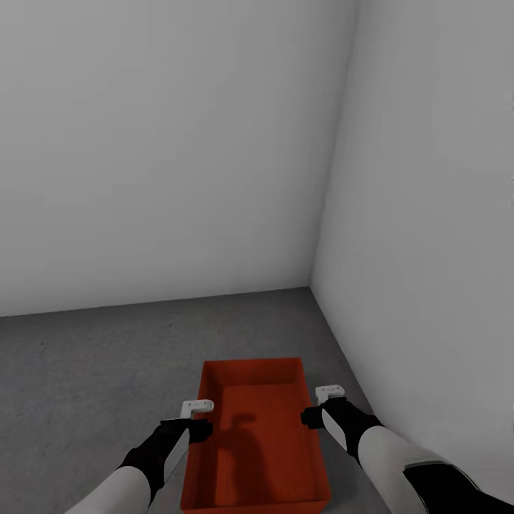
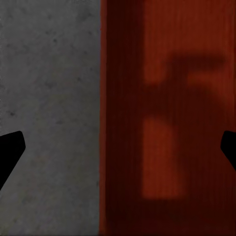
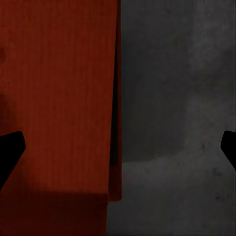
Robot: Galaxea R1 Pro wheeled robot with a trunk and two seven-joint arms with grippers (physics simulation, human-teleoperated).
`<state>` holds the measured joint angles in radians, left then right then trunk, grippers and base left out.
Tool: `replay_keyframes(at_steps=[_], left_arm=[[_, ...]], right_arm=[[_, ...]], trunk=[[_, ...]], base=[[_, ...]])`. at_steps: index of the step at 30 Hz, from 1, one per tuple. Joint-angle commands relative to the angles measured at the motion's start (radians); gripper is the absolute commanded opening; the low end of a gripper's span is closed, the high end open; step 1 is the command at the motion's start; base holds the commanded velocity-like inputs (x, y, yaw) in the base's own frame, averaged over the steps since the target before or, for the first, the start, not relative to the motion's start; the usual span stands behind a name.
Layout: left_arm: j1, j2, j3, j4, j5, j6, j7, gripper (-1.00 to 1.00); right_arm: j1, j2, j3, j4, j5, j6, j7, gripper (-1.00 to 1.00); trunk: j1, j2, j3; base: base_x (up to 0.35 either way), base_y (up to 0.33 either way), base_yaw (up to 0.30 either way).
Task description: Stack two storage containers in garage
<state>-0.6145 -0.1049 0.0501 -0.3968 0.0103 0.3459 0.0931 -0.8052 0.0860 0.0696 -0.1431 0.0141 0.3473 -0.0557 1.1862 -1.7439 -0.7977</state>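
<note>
A red-orange storage container (image 1: 253, 435) sits on the dark grey concrete floor (image 1: 93, 364) of the garage, close to a corner where two plain white walls (image 1: 164, 143) meet, its long sides running away from the robot. Both arms reach forward and down from the lower edge of the head view, one on each side of the bin. The left gripper (image 1: 194, 417) hangs over the container's left long wall, its white tip just above the rim; the right gripper (image 1: 325, 403) hangs over the right long wall in the same way. In the left wrist view the dark fingertips (image 2: 10, 152) stand wide apart at the two edges of the picture, with the bin's wall edge running between them: one finger over the concrete, the other over the red interior, so this gripper is spread and clasps nothing. The right wrist view shows the same: fingertips (image 3: 10, 150) spread wide, straddling the wall, nothing pinched. A shadow of an arm and gripper falls on the container's bottom.
</note>
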Motion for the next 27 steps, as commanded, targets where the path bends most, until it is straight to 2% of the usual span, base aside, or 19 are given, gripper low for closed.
replay_keyframes(at_steps=[1, 17, 27], left_arm=[[0.0, -0.001, 0.005, -0.002, 0.001, 0.006, 0.002, 1.0], [0.0, -0.001, 0.005, -0.002, 0.002, 0.006, 0.002, 1.0], [0.0, -0.001, 0.005, -0.002, 0.002, 0.006, 0.002, 1.0]], right_arm=[[0.0, 0.0, 0.007, -0.002, 0.001, 0.007, -0.003, 1.0], [0.0, 0.0, 0.006, -0.002, 0.001, 0.007, -0.003, 1.0], [0.0, 0.0, 0.006, -0.002, 0.001, 0.007, -0.003, 1.0]], trunk=[[-0.004, 0.007, 0.002], [-0.065, 0.119, 0.053], [-0.065, 0.119, 0.065]], base=[[0.0, 0.0, 0.0], [0.0, 0.0, 0.0], [0.0, 0.0, 0.0]])
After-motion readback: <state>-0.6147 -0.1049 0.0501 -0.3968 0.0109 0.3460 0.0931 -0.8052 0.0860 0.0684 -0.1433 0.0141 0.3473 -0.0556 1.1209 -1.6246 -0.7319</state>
